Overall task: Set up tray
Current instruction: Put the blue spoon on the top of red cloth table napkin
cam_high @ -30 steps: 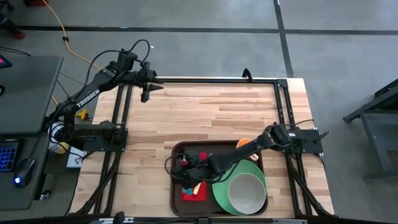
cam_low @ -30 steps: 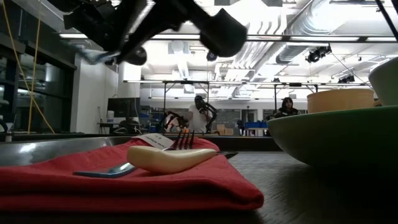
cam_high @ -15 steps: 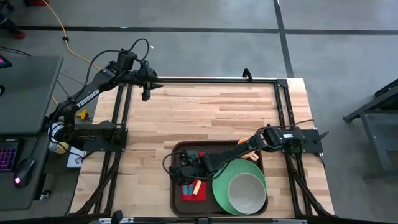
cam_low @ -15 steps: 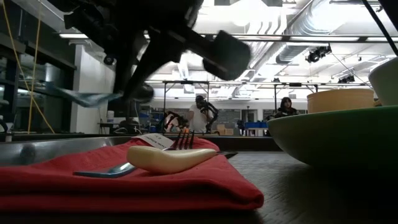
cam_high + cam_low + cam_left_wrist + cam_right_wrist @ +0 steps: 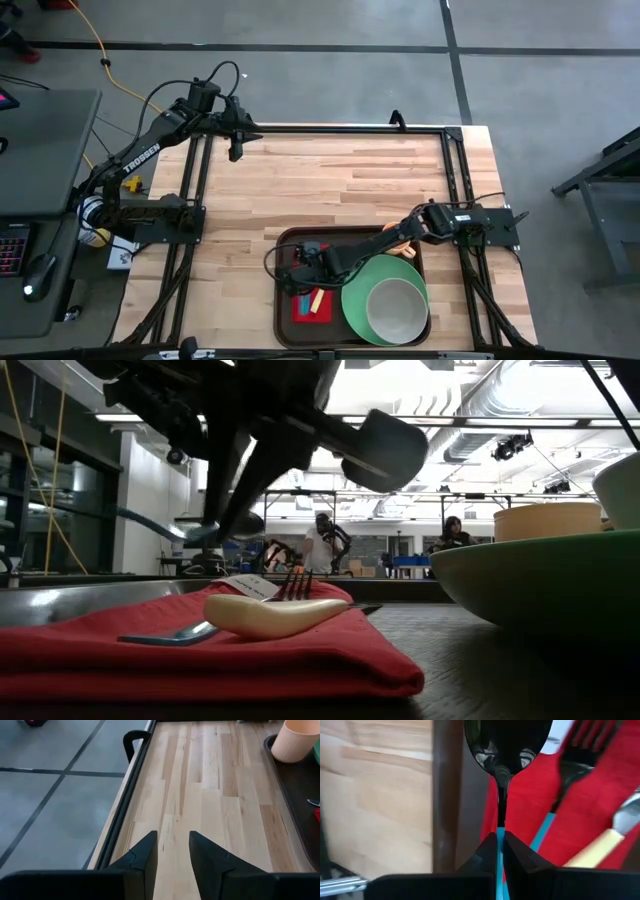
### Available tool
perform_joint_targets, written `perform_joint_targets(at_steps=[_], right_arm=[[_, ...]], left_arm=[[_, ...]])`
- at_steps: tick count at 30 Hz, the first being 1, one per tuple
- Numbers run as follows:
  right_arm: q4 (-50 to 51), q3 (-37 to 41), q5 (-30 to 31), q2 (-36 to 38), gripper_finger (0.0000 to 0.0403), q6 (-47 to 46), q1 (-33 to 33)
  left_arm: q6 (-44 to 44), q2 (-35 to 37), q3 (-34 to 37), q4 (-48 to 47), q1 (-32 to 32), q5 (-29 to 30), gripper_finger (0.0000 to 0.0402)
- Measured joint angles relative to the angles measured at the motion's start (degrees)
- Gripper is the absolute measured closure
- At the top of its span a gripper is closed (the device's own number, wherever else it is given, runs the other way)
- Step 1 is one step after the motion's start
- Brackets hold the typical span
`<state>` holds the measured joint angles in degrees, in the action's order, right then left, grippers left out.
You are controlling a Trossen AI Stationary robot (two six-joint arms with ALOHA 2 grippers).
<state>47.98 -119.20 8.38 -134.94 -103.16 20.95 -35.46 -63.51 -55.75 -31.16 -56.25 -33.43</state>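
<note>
While gripping the spoon [image 5: 507,750], right fingers [image 5: 501,851] sank lower (over napkin [image 5: 580,820]).

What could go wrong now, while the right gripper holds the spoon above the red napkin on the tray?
1. The right gripper pinches only the thin spoon handle, so the spoon may twist or slip when lowered.
2. The fork and the cream-handled utensil already lie on the red napkin; the spoon could land on them or push them aside.
3. The spoon hangs near the tray rim and might end up off the napkin.
</note>
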Motion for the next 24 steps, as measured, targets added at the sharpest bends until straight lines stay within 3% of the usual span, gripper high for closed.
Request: perform_joint_targets(at_steps=[14,24], right_arm=[[2.48,0.13,-3.5,-0.89,0.0403,-0.9,-0.74],[-1.16,0.06,-1.99,-1.22,0.0403,0.25,-1.85]], left_arm=[[-0.01,0.0,0.0,-0.38,0.0,0.11,0.0261],[-0.02,0.0,0.0,-0.48,0.0,0.09,0.0261]])
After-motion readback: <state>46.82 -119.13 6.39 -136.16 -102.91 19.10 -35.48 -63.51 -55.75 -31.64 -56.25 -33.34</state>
